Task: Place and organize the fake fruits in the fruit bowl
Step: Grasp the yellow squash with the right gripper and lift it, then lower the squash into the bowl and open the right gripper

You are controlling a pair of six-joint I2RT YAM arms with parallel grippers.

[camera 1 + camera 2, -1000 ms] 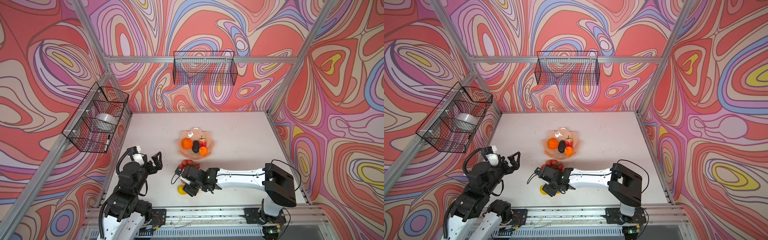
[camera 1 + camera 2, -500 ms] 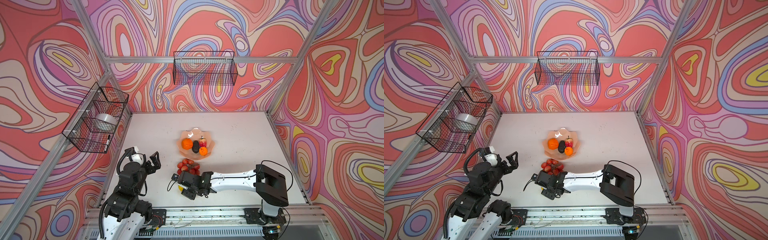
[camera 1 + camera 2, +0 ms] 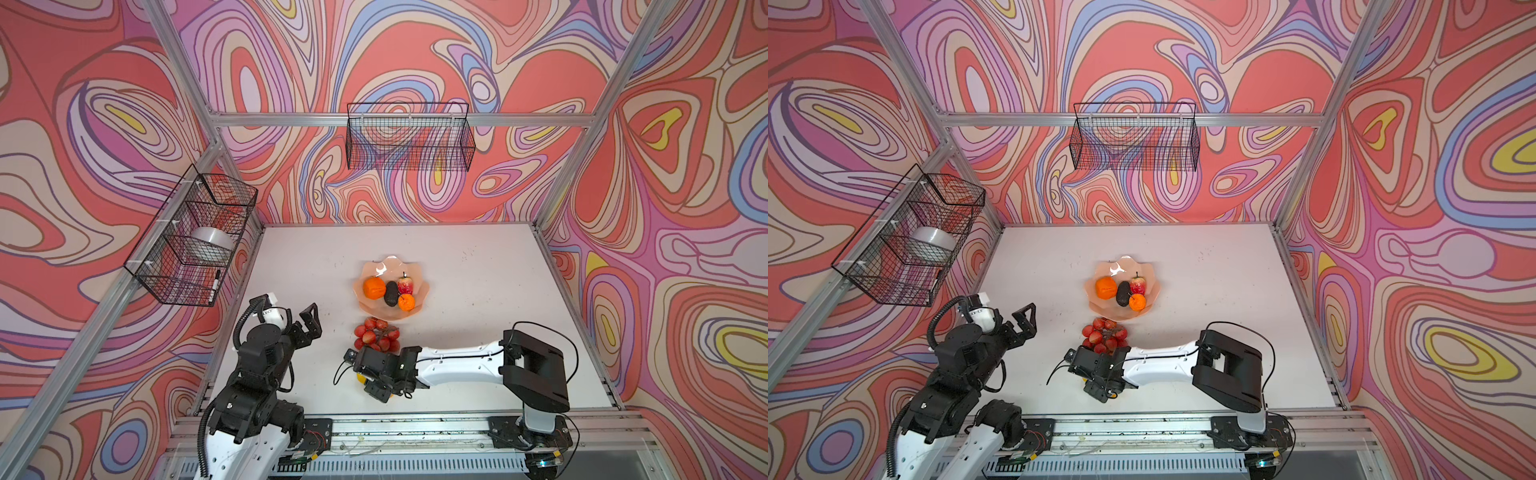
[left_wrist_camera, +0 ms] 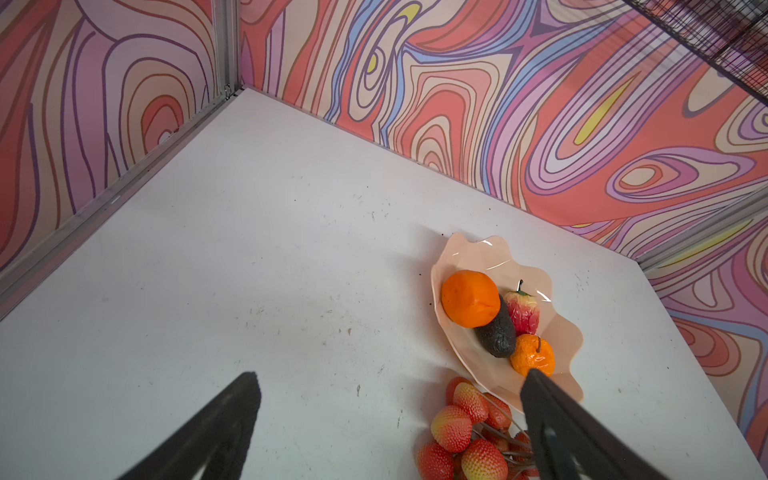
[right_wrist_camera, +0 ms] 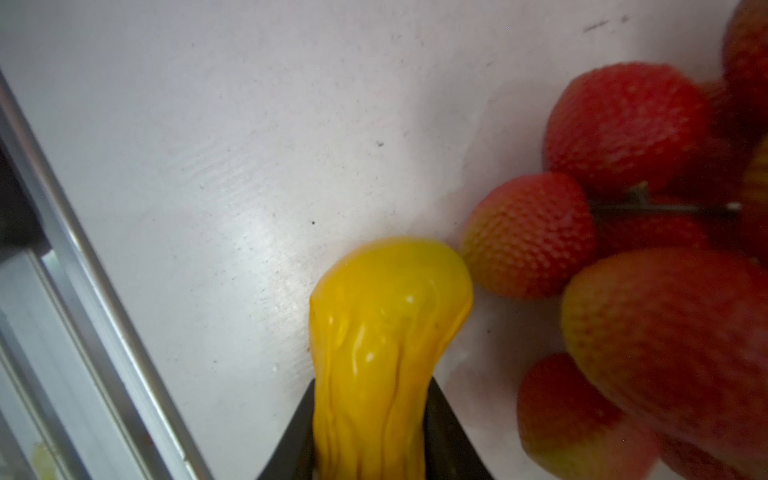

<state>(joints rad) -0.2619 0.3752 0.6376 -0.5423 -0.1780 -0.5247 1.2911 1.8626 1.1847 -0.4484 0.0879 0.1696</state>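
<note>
Four fruits lie in the pink bowl (image 3: 384, 262) near the middle of the worktop (image 3: 478, 291): an orange (image 3: 374, 287), a dark avocado (image 3: 390, 293), an apple (image 3: 405, 285) and a tangerine (image 3: 406, 302), packed close together; the avocado sits between the orange and the apple, with the tangerine at its near end. Just beside the bowl's near rim lies a red bunch (image 3: 376, 336), on the worktop between the bowl and the right tool (image 3: 376, 380); in a top view the right arm covers the bunch's near edge (image 3: 1102, 334). Two black wire baskets hang on the walls: one on the back wall (image 3: 409, 141), one on the left wall (image 3: 195, 241) with a pale roll (image 3: 212, 245) and a marker (image 3: 215, 284) inside. The right tool is low over the worktop near its front edge, its jaws closed narrow on a yellow gourd (image 5: 382, 332); the right wrist view shows a black finger (image 5: 449, 424) pressing each side of the gourd's body; the free rounded end lies just beside a berry of the bunch; whether they touch I cannot tell. From above only a sliver of yellow shows under that tool. The left tool (image 3: 305, 324) hangs to the left of the bunch, jaws spread wide, holding nothing and touching nothing.
</note>
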